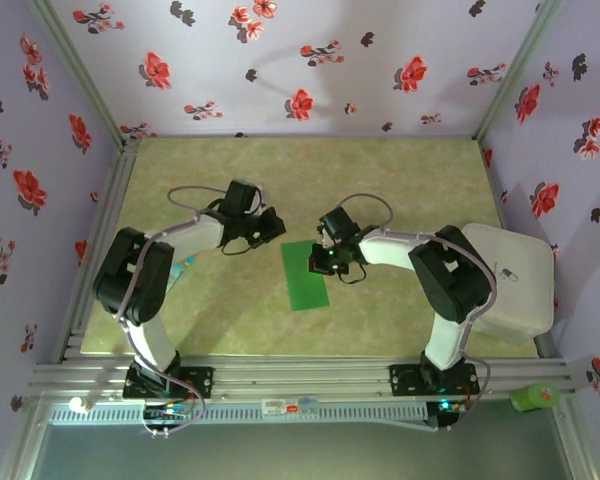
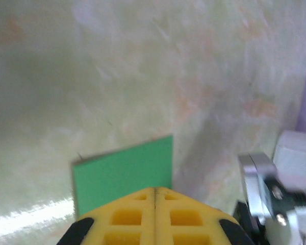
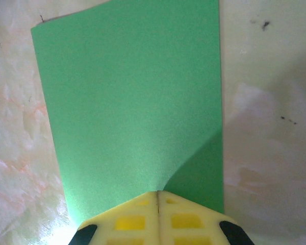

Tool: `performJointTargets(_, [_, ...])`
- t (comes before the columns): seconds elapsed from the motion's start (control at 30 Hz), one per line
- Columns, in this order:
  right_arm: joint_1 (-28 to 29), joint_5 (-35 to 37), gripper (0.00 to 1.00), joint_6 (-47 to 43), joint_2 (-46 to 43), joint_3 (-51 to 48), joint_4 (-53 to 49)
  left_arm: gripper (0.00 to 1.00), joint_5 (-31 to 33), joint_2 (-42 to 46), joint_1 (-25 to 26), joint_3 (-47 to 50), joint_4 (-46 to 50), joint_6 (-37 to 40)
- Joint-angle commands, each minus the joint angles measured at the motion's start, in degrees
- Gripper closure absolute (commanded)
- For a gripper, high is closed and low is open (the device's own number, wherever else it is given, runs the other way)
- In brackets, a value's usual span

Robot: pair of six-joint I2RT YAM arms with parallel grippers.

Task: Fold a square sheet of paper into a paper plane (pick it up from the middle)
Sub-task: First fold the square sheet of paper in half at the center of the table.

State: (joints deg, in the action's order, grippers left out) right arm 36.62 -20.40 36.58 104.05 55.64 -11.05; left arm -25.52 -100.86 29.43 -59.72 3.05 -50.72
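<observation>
One green sheet [image 1: 305,277]; one white tub [image 1: 515,280]; two arms [image 1: 145,270] [image 1: 450,272].

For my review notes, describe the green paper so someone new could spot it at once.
Look at the pale marbled table. Near its middle, at the tips of the right gripper, lies the green paper. It is a flat, bright green rectangle, unlike the bulky white box at the table's right edge.
</observation>
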Motion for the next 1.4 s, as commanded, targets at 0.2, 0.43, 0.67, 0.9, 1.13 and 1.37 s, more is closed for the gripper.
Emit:
performJointTargets(0.2, [-0.9, 6.6, 1.00, 2.0, 3.9, -2.7, -10.6, 0.95, -4.8, 2.9, 6.7, 11.4, -8.9, -4.6])
performJointTargets(0.43, [-0.9, 6.8, 1.00, 2.1, 3.9, -3.6, -10.2, 0.94, -8.0, 0.8, 7.0, 13.7, -10.3, -2.8])
performJointTargets(0.67, [-0.9, 6.9, 1.00, 2.4, 4.1, -4.7, -9.5, 0.94, -4.1, -0.9, 6.7, 15.3, -5.3, 2.9])
performJointTargets(0.9, [-0.9, 7.2, 1.00, 2.9, 4.1, -5.6, -8.5, 0.94, -3.1, 0.9, 6.0, 14.0, -0.5, 7.9])
performJointTargets(1.13, [-1.0, 6.5, 1.00, 2.9, 4.2, -5.8, -8.4, 0.93, -5.8, 7.6, 6.6, 13.2, -3.8, 3.5])
performJointTargets(1.37, [-0.9, 6.7, 1.00, 2.6, 4.1, -5.6, -9.0, 0.94, -9.1, 5.6, 8.6, 15.2, -11.2, -2.5])
